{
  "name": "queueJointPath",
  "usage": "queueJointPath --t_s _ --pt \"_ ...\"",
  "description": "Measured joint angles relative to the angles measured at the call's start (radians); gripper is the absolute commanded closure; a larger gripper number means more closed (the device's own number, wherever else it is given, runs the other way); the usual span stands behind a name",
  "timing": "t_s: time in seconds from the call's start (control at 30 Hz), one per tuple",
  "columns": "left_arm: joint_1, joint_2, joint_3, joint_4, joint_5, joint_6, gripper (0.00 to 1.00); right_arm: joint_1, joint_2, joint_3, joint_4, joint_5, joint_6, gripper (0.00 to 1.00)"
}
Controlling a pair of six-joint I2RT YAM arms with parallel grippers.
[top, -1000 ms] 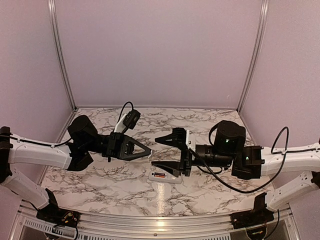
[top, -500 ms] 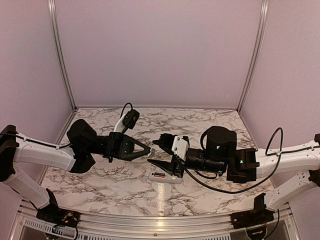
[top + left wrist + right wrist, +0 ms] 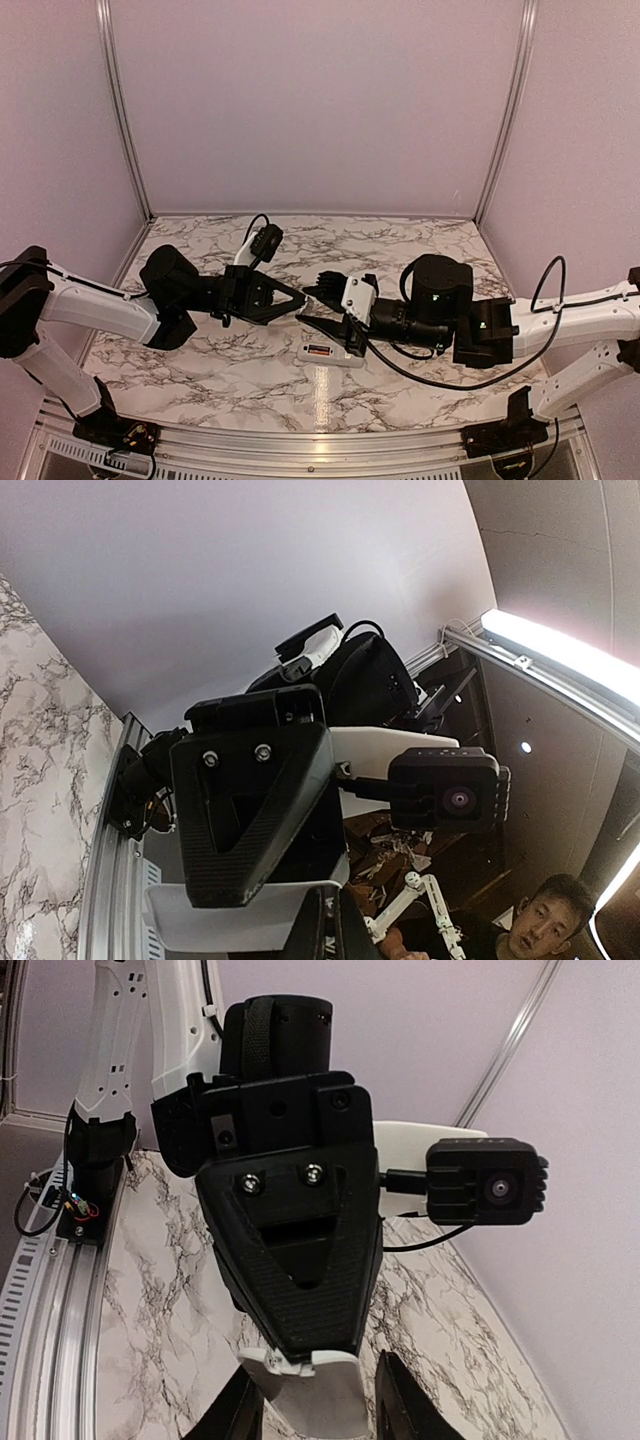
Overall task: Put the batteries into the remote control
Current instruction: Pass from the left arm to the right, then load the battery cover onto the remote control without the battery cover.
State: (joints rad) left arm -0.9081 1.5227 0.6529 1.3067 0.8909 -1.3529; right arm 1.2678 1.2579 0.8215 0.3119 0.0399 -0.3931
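Batteries [image 3: 318, 350] look seated in the remote control [image 3: 336, 357]. The left gripper [image 3: 296, 298] pinches the white cover [image 3: 315, 1400], the right gripper [image 3: 305, 306] is spread, and closing is left to do.

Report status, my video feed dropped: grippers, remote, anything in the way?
Left gripper shut on small white flat plastic piece. Right gripper open, straddling it. White oblong plastic remote control lies free on marble table. Nothing lying on it.

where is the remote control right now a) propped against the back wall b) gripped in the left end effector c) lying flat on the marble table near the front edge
c: the top view shows the remote control lying flat on the table near the front edge, with nothing gripping it.
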Motion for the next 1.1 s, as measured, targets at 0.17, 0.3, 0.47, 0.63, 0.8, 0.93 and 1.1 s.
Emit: queueJointPath --t_s 0.17,0.3,0.47,0.63,0.8,0.93,1.1 --pt "0.001 0.01 0.0 0.006 -0.015 -0.017 0.8 0.005 0.001 0.0 -0.009 -0.004 -0.006 0.75" --pt "0.01 0.01 -0.012 0.019 -0.017 -0.011 0.58 0.005 0.001 0.0 -0.019 0.002 -0.002 0.78" --pt "0.045 -0.016 -0.032 -0.019 -0.016 0.049 0.38 0.004 0.002 0.003 -0.044 0.031 0.008 0.78" --pt "0.137 -0.168 -0.042 -0.282 -0.078 0.21 0.22 -0.005 0.051 0.064 -0.146 0.028 0.045 0.79" --pt "0.244 -0.38 -0.044 -0.622 -0.253 0.4 0.06 -0.072 0.134 0.129 -0.275 -0.055 0.094 0.79" --pt "0.289 -0.487 -0.064 -0.833 -0.43 0.513 0.01 -0.128 0.25 0.219 -0.402 -0.136 0.105 0.79" --pt "0.29 -0.493 -0.093 -1.026 -0.593 0.606 0.03 -0.154 0.415 0.316 -0.509 -0.204 0.082 0.8"
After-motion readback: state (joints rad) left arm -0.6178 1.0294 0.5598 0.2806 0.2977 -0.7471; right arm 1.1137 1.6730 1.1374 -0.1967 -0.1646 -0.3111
